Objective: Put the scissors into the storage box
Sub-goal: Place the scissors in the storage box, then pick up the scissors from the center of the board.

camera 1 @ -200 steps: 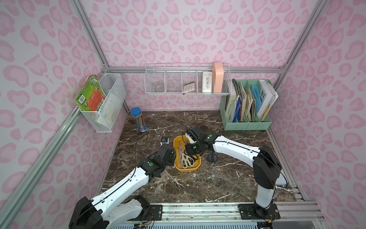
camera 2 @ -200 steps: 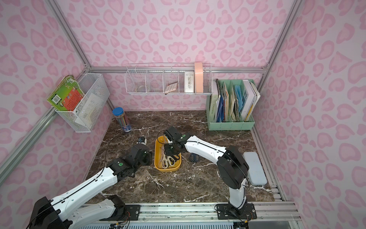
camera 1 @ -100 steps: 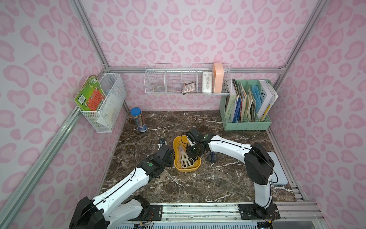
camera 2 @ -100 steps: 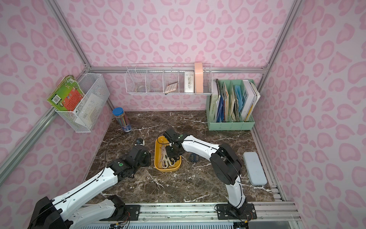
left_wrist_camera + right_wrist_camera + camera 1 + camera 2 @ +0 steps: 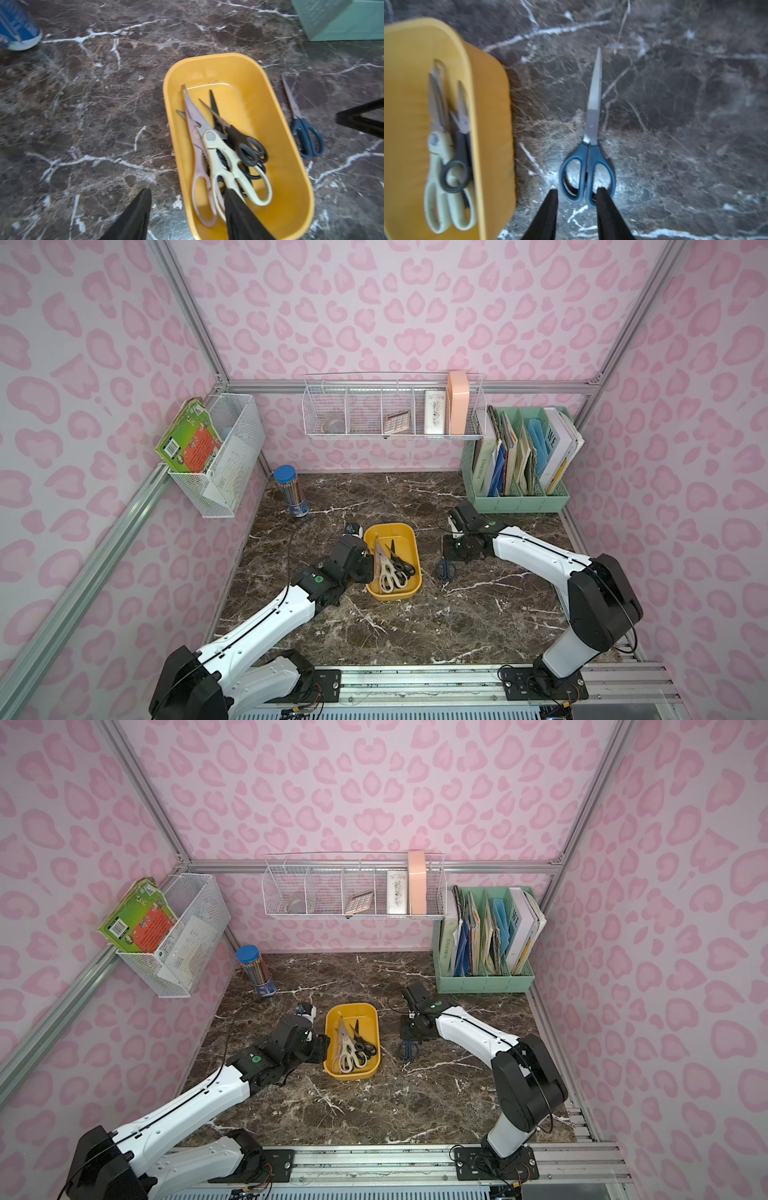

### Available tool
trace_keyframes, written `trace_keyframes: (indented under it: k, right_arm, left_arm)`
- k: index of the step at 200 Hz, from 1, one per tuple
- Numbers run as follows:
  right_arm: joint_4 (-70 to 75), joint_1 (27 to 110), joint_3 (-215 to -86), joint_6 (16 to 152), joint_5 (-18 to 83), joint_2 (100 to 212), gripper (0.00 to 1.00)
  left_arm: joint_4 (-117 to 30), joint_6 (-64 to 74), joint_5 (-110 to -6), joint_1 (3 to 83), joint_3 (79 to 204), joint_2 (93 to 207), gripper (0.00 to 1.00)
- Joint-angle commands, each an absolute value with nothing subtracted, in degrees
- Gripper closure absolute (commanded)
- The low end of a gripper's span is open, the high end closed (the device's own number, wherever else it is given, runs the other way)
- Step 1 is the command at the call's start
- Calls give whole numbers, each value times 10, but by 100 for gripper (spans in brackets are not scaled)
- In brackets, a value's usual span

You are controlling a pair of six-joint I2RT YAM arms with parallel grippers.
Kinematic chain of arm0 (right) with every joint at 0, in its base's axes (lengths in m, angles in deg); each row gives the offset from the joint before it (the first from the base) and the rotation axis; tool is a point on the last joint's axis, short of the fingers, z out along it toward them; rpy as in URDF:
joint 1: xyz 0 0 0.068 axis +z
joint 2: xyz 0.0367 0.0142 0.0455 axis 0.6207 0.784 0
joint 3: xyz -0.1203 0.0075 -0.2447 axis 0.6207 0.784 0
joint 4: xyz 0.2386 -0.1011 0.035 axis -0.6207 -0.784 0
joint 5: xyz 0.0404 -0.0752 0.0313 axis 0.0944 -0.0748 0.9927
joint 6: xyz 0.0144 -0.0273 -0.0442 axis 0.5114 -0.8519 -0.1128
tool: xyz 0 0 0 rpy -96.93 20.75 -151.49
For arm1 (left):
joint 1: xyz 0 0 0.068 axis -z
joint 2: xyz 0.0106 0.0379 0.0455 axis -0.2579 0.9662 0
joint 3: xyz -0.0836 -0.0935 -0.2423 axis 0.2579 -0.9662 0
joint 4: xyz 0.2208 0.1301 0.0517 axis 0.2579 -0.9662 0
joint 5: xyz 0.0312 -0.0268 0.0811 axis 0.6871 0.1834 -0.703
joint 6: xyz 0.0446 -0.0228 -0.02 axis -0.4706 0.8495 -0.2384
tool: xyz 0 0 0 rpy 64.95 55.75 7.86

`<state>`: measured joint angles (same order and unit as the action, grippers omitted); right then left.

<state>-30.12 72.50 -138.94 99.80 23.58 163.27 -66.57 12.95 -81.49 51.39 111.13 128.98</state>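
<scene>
In both top views, the dark blue scissors [image 5: 445,568] lie at 3 o'clock of the storage box [image 5: 411,543]. Left wrist: left gripper [image 5: 187,216] straddles its rim, gaping. Right wrist: right gripper [image 5: 576,212] parted, empty. Stiff, slippery steel; grab the handles.

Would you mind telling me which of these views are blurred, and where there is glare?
Right wrist view: motion-smeared, worst on the storage box; a bright glare patch on the marble under the dark blue scissors. Left wrist view: mildly soft, the fingers out of focus. Both top views: sharp and evenly lit, the frame rails straight.
</scene>
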Motion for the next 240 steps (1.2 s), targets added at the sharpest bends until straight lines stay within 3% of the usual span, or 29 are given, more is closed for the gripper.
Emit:
trace_keyframes:
  k: [1, 32, 123, 149, 185, 218, 240]
  right_arm:
    - [-317, 722, -1391, 978, 225, 1652, 66]
    - [-304, 726, -1387, 990, 228, 1681, 65]
    - [-300, 756, -1399, 1004, 193, 1754, 66]
    - [-299, 756, -1394, 1010, 185, 1772, 71]
    - [-288, 754, -1386, 1010, 190, 1776, 86]
    - [-294, 754, -1393, 1009, 190, 1766, 100]
    - [-303, 754, -1405, 1006, 185, 1751, 100]
  left_arm:
    - [-607, 63, -734, 535, 1121, 1289, 38]
    - [-587, 31, -791, 598, 1122, 1295, 37]
    - [-582, 25, -769, 600, 1119, 1302, 36]
    - [-580, 29, -763, 600, 1122, 1312, 36]
    - [-577, 18, -761, 600, 1117, 1295, 34]
    - [-558, -16, -719, 600, 1102, 1267, 22]
    - [-554, -36, -694, 600, 1098, 1260, 18]
